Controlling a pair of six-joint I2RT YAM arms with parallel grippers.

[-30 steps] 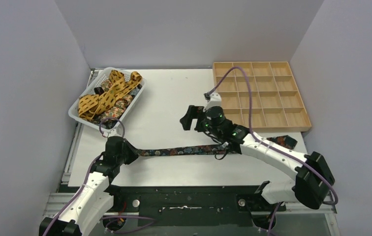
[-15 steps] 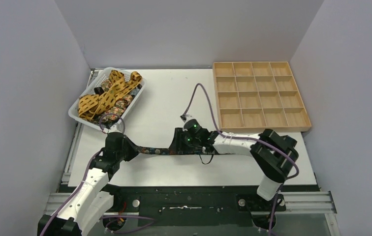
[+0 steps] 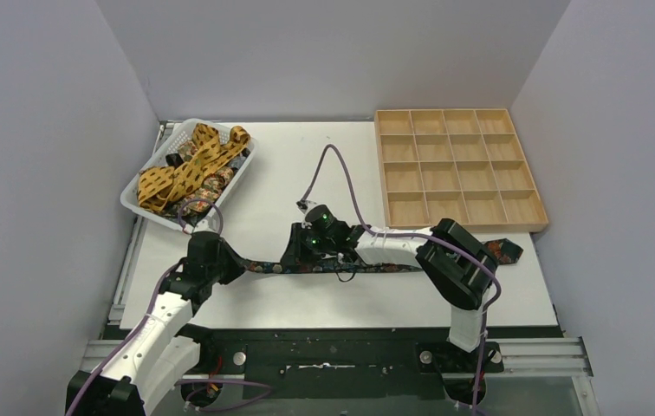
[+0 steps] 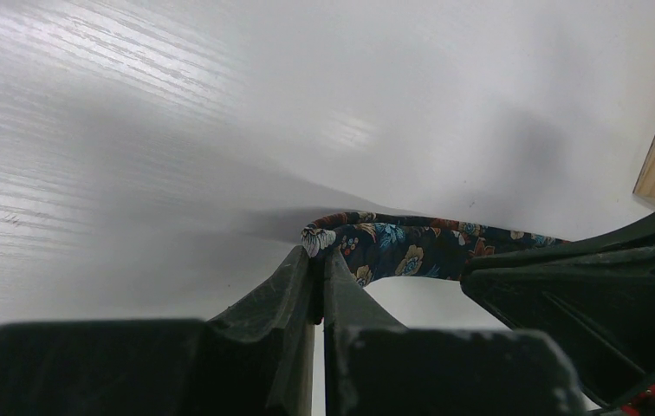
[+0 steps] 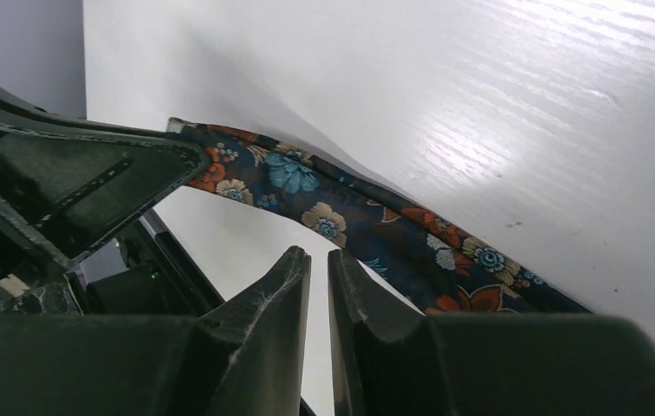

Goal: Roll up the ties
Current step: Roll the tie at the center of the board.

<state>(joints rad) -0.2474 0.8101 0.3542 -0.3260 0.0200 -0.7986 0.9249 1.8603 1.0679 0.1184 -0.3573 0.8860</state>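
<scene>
A dark floral tie (image 3: 341, 264) lies stretched left to right across the white table, its wide end (image 3: 502, 251) at the right. My left gripper (image 3: 239, 263) is shut on the tie's narrow end (image 4: 341, 238); that end shows pinched at the left gripper's (image 4: 318, 253) tips. My right gripper (image 3: 294, 256) hovers low just right of it. In the right wrist view the right gripper (image 5: 319, 253) keeps a slim gap with only white table in it, and the tie (image 5: 350, 217) runs just beyond its tips. More ties (image 3: 187, 165), mustard and dark, fill a basket.
The white basket (image 3: 138, 208) stands at the back left. A wooden compartment tray (image 3: 376, 165) sits at the back right. Purple cables (image 3: 341, 178) loop above the right arm. The right arm's elbow (image 3: 458, 260) rests over the tie.
My right arm swung left and down to the tie beside the left gripper, and its jaws went from wide open to nearly together. The left gripper kept its hold.
</scene>
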